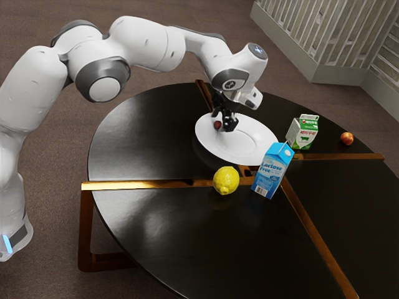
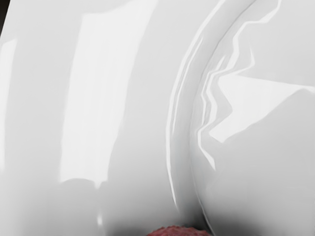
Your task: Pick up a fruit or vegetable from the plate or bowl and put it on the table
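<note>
Over the rim of the round, glossy white plate (image 1: 209, 142), towards the exterior view's left, sits the task's thing: a small, dark-red fruit with bumpy skin (image 1: 217, 125). My black pincer (image 1: 222, 122) is right at it, low over the plate, but I cannot tell whether I am clamped on the fruit or merely around or beside it; nor can I tell whether it touches the plate. I judge the step in hand to be the grasp, or the very start of the lift. Next I should make sure of a light, even hold, since so small a round thing could slip and roll into the plate's hollow, then rise straight until it clears the plate's raised edge. After that I would carry it outward and lower it onto the round black table (image 1: 140, 128), on the exterior view's left of the plate. Just outside the plate, on the camera's side, are a bumpy yellow lemon (image 1: 225, 180) and a blue-and-white milk carton (image 1: 272, 171); beyond the plate towards the exterior view's right stand a green-and-white carton (image 1: 303, 132) and, farther from it, a round orange-red fruit (image 1: 346, 138). My path should avoid them all.
</note>
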